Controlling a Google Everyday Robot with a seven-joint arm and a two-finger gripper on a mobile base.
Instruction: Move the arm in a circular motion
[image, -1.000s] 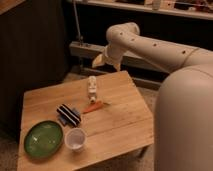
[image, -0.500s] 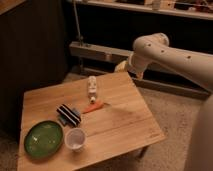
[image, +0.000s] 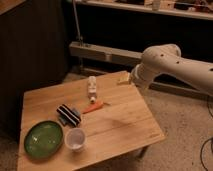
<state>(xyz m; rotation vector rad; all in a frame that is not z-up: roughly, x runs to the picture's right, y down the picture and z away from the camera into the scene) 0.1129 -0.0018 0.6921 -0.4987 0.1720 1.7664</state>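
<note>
Arm (image: 175, 62) lies level, pointing left, pincer (image: 124, 79) over table (image: 125, 125) corner, grip unreadable.

arm: one large cream-white tubular robot arm (image: 177, 64), reaching in above the far right corner of the table
gripper: one gripper (image: 123, 79), at the arm's end over the table's far edge
table: one light wooden square table (image: 125, 122)
plate: one round green plate (image: 43, 138), at the table's near left corner
cup: one clear plastic cup (image: 75, 139), just right of the plate
bottle: one small white bottle (image: 92, 86), near the table's far edge
carrot: one orange carrot (image: 93, 107), mid-table
striped item: one black-and-white striped packet (image: 68, 114), left of the carrot
</note>
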